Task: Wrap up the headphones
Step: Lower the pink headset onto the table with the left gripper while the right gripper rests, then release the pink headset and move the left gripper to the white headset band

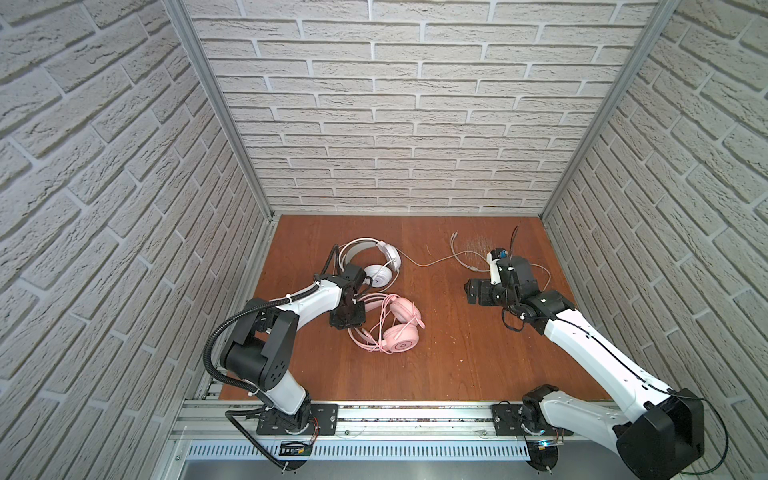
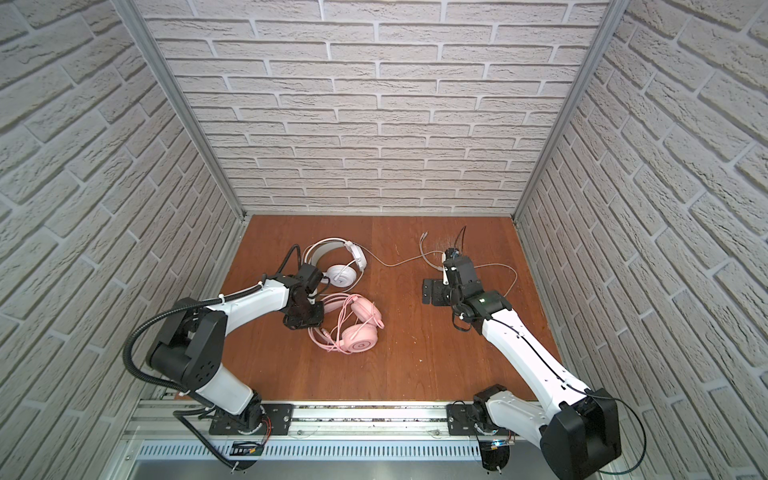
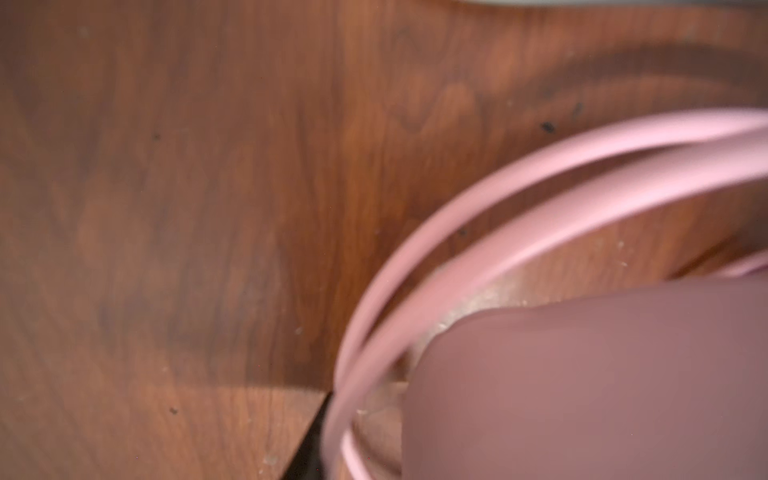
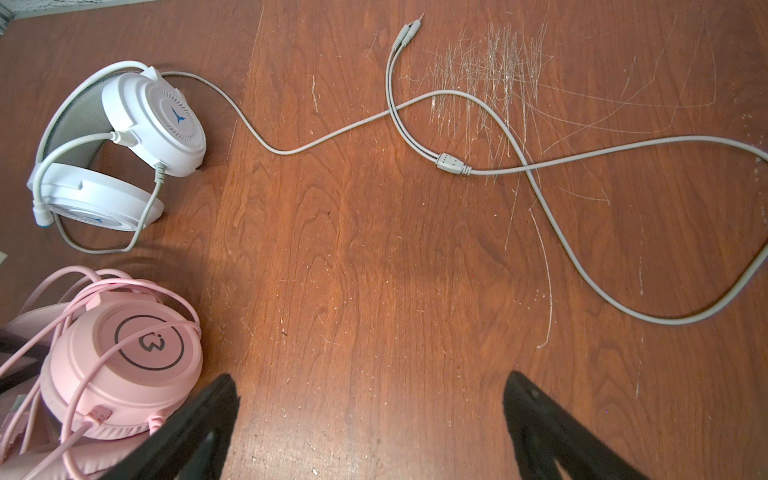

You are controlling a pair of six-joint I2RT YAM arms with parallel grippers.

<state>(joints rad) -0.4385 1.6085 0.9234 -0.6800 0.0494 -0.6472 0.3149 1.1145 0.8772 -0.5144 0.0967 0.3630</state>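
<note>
The pink headphones [image 1: 395, 328] [image 2: 357, 328] [image 4: 124, 357] lie left of the table's middle, with their pink cord looped loosely over the cups. Behind them lie the white headphones [image 1: 374, 266] [image 2: 338, 266] [image 4: 120, 145]. Their grey cord [image 4: 519, 166] trails right across the table, and its plugs [image 4: 409, 31] lie toward the back. My left gripper [image 1: 347, 320] [image 2: 302, 318] points down at the pink headband [image 3: 519, 199], which fills the lower right of the blurred left wrist view and hides the jaws. My right gripper [image 1: 473, 291] [image 2: 430, 291] [image 4: 370, 390] stands open over bare wood, near the cord.
The wooden table [image 1: 457, 353] is boxed in by brick-pattern walls at the back and both sides. An aluminium rail [image 1: 415, 411] carrying both arm bases runs along the front. A loop of the grey cord [image 1: 544, 278] lies behind the right wrist.
</note>
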